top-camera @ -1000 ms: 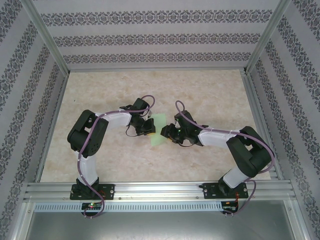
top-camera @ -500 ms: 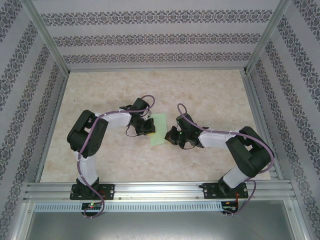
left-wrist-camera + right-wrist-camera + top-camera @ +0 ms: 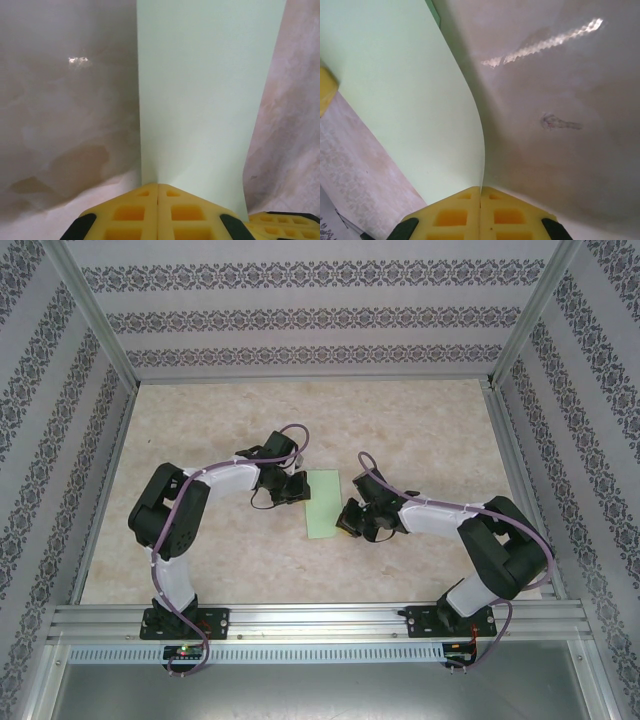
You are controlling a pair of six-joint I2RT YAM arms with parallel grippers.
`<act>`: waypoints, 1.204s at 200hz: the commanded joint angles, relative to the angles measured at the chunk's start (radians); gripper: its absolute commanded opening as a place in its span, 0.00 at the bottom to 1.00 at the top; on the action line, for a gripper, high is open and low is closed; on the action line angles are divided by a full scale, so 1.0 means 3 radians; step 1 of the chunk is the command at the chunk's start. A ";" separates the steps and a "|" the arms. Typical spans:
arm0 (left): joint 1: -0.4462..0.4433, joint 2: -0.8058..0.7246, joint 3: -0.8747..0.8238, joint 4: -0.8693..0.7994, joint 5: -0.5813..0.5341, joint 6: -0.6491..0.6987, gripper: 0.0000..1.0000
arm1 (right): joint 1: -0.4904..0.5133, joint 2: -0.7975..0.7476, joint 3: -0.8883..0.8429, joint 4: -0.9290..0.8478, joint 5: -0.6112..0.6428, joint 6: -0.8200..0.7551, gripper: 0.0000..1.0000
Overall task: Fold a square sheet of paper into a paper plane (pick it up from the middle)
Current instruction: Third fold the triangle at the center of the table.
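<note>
Here, the left gripper is closed on the square sheet of paper. The right gripper pinches its opposite edge.

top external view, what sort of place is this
Likely a lab robot test cell: left arm and right arm bolted to an aluminium rail, a marble-look table, patterned wall panels around.

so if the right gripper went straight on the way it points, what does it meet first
The square sheet of paper: the right gripper is shut on its edge, so it would push into that first. Past it, probably the left gripper on the opposite edge, though depth is unclear.
</note>
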 commanded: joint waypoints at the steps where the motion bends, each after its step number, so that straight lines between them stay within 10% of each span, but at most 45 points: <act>1: 0.0034 0.0103 0.0076 -0.0011 -0.0083 0.0113 0.07 | 0.0040 -0.0061 0.0127 -0.0031 -0.0016 -0.0040 0.04; 37: 0.0030 0.0157 0.0093 -0.0090 -0.0139 0.0148 0.07 | 0.0043 -0.0058 0.0195 -0.0006 -0.0019 0.0002 0.16; 241: 0.0071 -0.0002 0.0271 -0.0045 -0.0167 0.0157 0.06 | 0.0185 0.0768 0.0924 0.0120 -0.0019 -0.0074 0.08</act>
